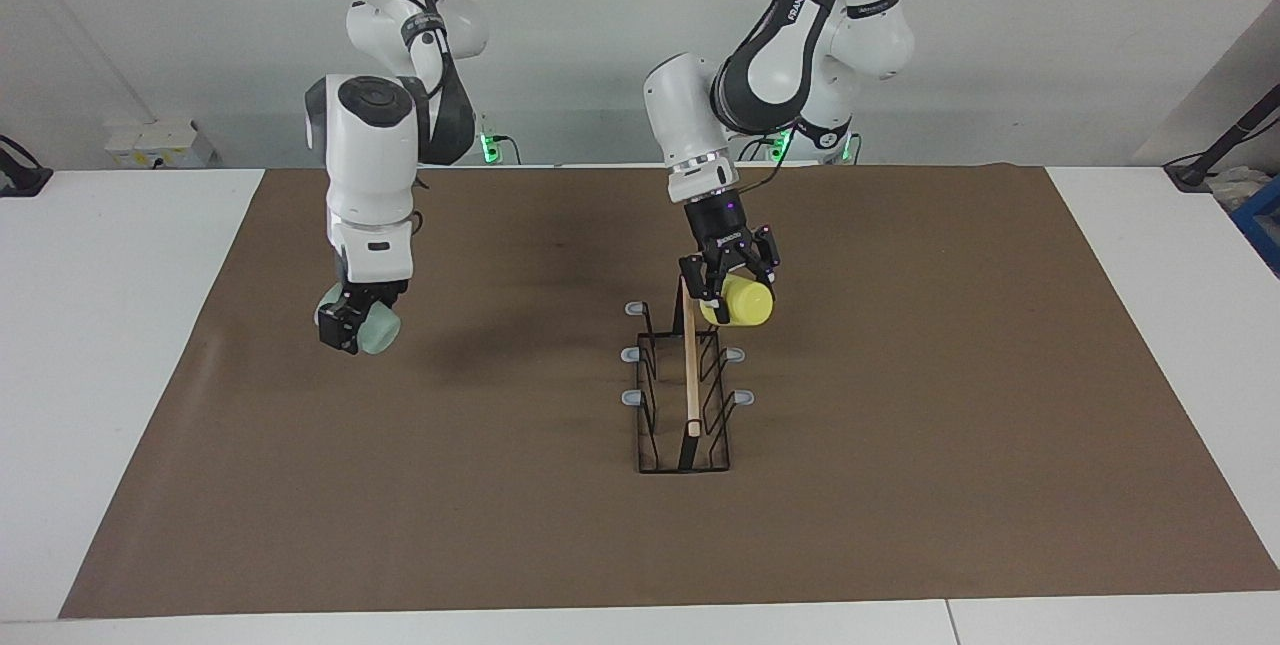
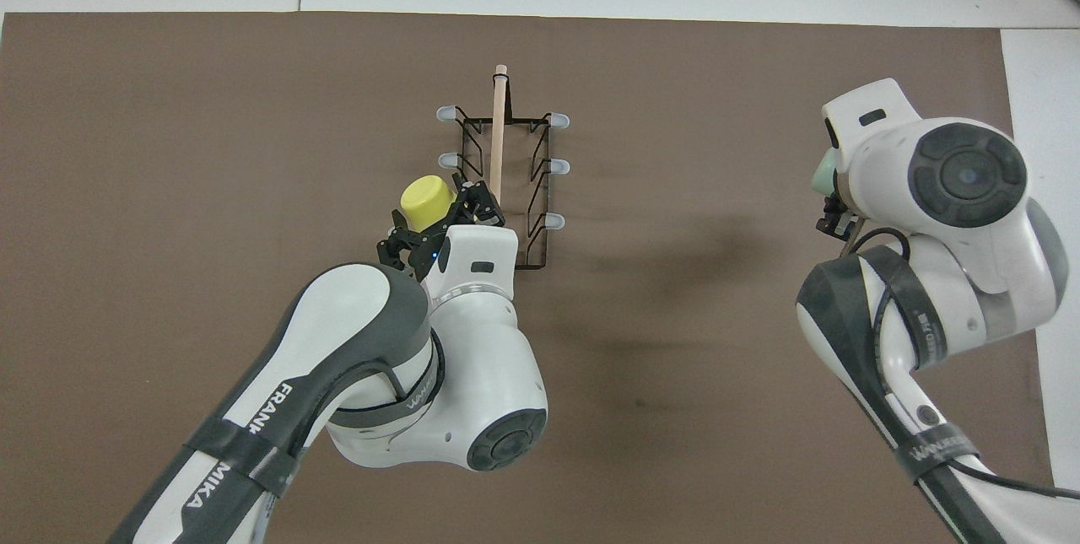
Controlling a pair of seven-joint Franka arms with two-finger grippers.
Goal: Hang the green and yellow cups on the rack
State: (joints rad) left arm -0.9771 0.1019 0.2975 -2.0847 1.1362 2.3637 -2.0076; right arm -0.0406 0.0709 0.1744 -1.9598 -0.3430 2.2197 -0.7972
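My left gripper is opening around the bright yellow cup, tipped sideways above the rack, a black wire stand with grey-tipped pegs mid-mat. My right gripper grips the pale mint green cup over bare brown mat.

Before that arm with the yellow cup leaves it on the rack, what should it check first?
1. Yellow cup held in the left tool: no, the tool is opening to let it go.
2. Cup tipped on its side beside the rack: ok.
3. Cup's mouth lined up with the nearest peg: cannot tell.
4. Other five pegs free: ok.
5. Right tool waits with the green cup over the mat, away from the rack: ok.
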